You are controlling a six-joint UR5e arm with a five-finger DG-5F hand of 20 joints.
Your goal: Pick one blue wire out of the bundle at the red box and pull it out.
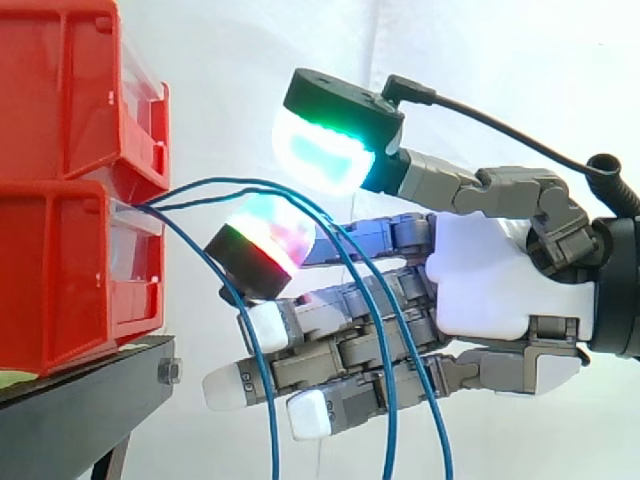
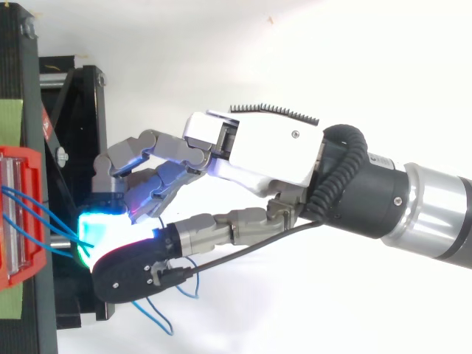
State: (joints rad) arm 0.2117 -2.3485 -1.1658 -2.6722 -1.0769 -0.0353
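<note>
Hand (image 1: 480, 285), grey and white, hangs beside red plastic box (image 1: 60, 200), thin blue wires (image 1: 273, 440) arching across it; whether it pinches one, I cannot tell.

Glossy red plastic bins (image 1: 70, 190), smooth blue wires (image 1: 385, 330), matt black stand (image 1: 90, 400).

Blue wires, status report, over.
Hand at blue wires, grip unclear. Wires run from red box, looping down. No obstruction seen.
</note>
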